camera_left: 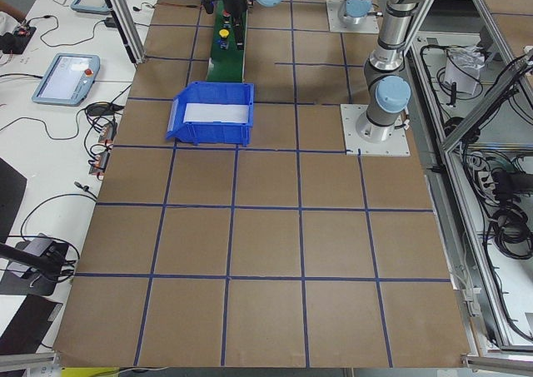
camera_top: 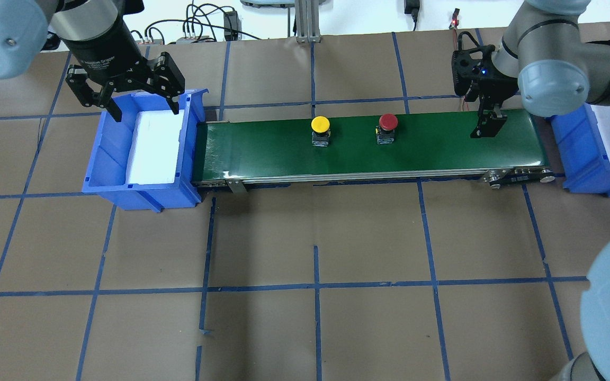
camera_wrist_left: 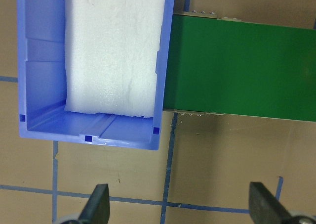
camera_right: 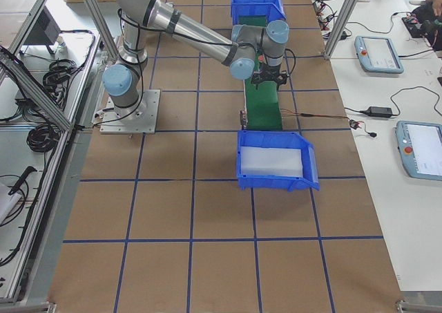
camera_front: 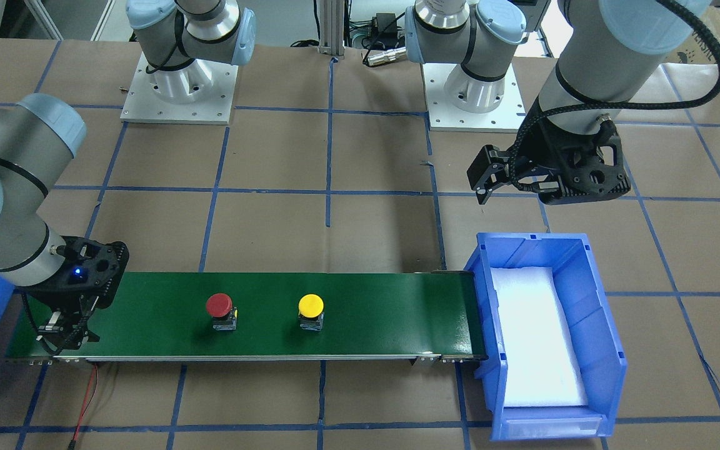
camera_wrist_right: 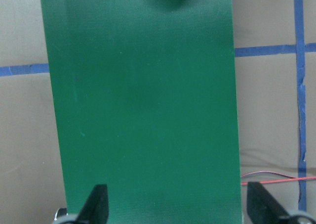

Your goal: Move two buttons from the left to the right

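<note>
The yellow button [camera_top: 320,125] and the red button [camera_top: 388,123] stand upright on the green conveyor belt [camera_top: 273,151], yellow towards the left end and red right of it. Both also show in the front view, red [camera_front: 219,305] and yellow [camera_front: 310,305]. My left gripper [camera_top: 143,108] is open and empty, above the far edge of the left blue bin [camera_top: 104,159]. My right gripper [camera_top: 487,124] is open and empty, low over the belt's right end, right of the red button. The right wrist view shows only bare belt [camera_wrist_right: 143,110] between its fingers [camera_wrist_right: 96,204].
The left bin holds a white foam pad [camera_wrist_left: 113,46] and butts against the belt's left end. A second blue bin [camera_top: 596,153] stands at the belt's right end, partly behind my right arm. A red wire [camera_wrist_right: 276,177] lies beside the belt.
</note>
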